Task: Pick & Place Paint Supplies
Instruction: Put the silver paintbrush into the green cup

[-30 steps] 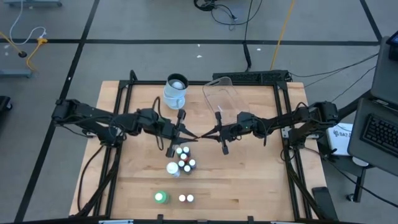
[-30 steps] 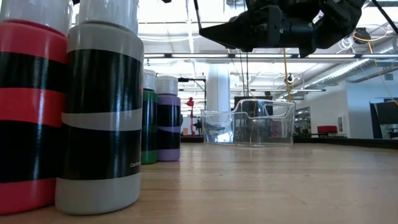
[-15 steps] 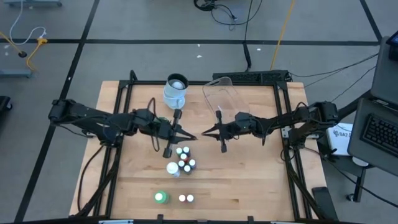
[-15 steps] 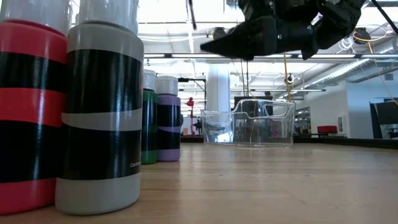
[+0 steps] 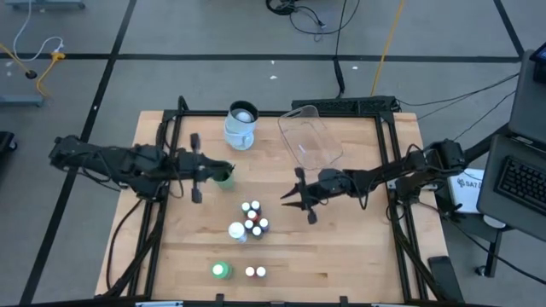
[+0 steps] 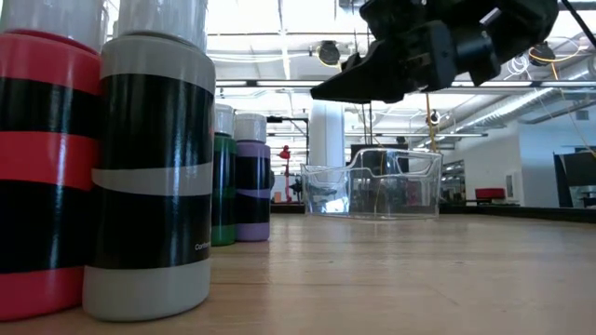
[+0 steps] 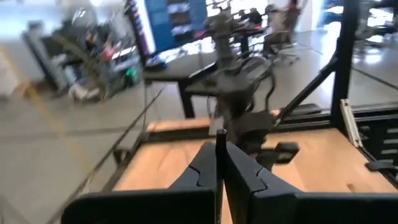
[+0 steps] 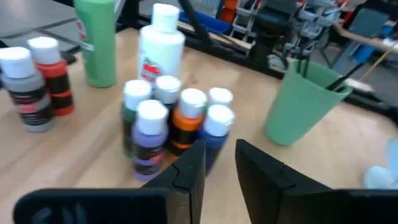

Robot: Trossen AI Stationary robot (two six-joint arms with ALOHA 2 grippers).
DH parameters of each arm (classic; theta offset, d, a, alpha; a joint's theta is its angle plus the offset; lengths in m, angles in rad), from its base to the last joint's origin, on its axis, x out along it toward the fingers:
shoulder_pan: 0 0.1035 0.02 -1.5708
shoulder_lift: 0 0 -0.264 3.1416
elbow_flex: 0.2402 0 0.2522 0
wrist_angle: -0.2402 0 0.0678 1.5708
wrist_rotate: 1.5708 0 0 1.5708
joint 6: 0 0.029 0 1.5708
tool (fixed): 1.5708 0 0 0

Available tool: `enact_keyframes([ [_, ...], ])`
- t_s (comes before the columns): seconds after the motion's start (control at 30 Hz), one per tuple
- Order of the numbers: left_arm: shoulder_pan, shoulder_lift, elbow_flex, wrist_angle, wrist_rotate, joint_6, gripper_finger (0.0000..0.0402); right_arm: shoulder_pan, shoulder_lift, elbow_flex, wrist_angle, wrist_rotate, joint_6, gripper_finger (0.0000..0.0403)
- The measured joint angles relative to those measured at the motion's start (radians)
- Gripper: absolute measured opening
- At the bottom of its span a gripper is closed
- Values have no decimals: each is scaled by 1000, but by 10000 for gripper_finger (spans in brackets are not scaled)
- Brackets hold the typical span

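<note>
Nearest the front edge of the table [image 5: 341,256] stand the tall green bottle [image 5: 221,270] and two small white-capped bottles [image 5: 255,272], well apart from both arms. Just beyond them is the main cluster of small paint bottles [image 5: 252,217], with the tall white bottle [image 5: 236,231] at its near left side. None of these has been lifted.

The right gripper [image 8: 219,149] hovers above the table just right of that cluster and faces it. Its fingers [image 8: 186,171] are released, with a clear gap and nothing between them. My reading is that it is lining up for a pick from the cluster. The purple bottle [image 8: 149,135], orange bottle [image 8: 188,122] and blue bottle [image 8: 217,127] face it most closely. They stand touching one another, so the fingers would need to come down around one cap without knocking over the others. An outer bottle looks the easier choice.

The left gripper [image 7: 219,146] is further left, by the green cup [image 5: 224,176], which has thin brushes [image 8: 323,70] standing in it. Its fingers are clenched, and what looks like a thin dark brush handle is pinched between them, though I cannot be sure. If so, releasing it into the cup would be its next move.

At the far side lie the clear tray [image 5: 309,136] and, to its left, a pale cup [image 5: 241,124]. The way to the tray looks clear.
</note>
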Motion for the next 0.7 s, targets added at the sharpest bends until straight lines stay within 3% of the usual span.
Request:
enact_keyframes([
  [0.17,-28,-81,-130,-38,-140,-51,1,51,0,-12,6,0,40,68],
  [0.4,-1,-182,-376,224,-184,-28,0,92,0,-75,117,89,69,49],
  [0.7,100,-258,-465,193,-189,-72,0,93,0,-149,164,109,73,35],
])
